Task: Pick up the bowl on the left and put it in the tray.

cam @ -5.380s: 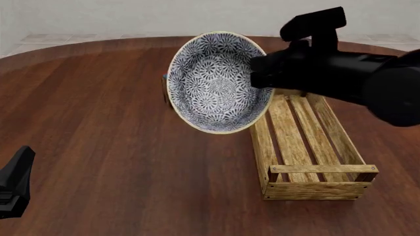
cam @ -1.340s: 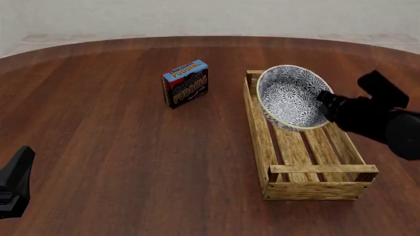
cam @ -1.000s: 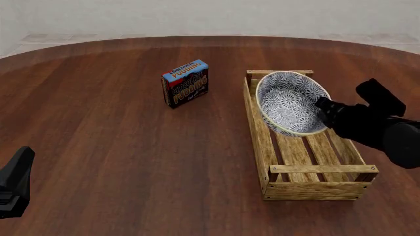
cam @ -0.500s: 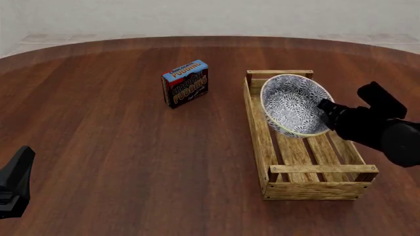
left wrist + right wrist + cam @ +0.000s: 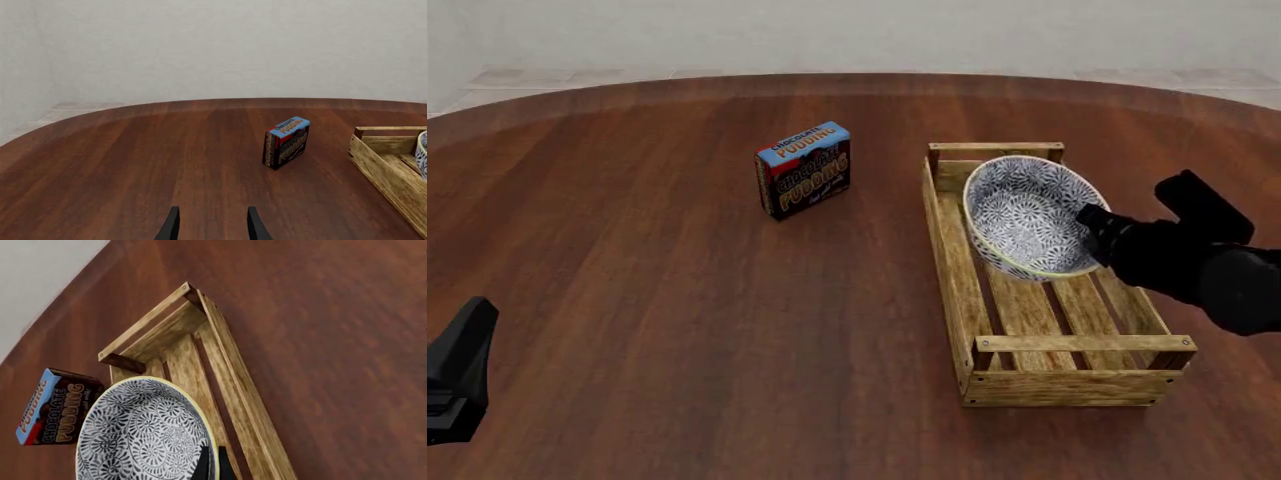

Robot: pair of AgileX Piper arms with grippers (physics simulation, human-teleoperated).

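The blue-patterned bowl [image 5: 1028, 213] hangs tilted, its opening facing the camera, over the far half of the wooden tray [image 5: 958, 285]. My right gripper [image 5: 1090, 222] is shut on the bowl's right rim. The right wrist view shows the bowl [image 5: 140, 435], with thin fingers [image 5: 201, 465] clamped across its yellowish rim above the tray's slats [image 5: 183, 357]. Whether the bowl touches the slats I cannot tell. My left gripper [image 5: 212, 227] is open and empty above bare table, far to the left of the tray [image 5: 383, 167]. A sliver of the bowl [image 5: 423, 152] shows at the edge of that view.
A chocolate pudding box [image 5: 805, 170] stands upright left of the tray, also seen as the pudding box [image 5: 287, 142] and the pudding box [image 5: 57, 407]. The left arm [image 5: 454, 375] sits at the near left corner. The round table's edge curves along the back.
Over the last second the right gripper has sunk a little with the bowl, which now sits lower inside the tray and slightly further right. The left arm has not moved.
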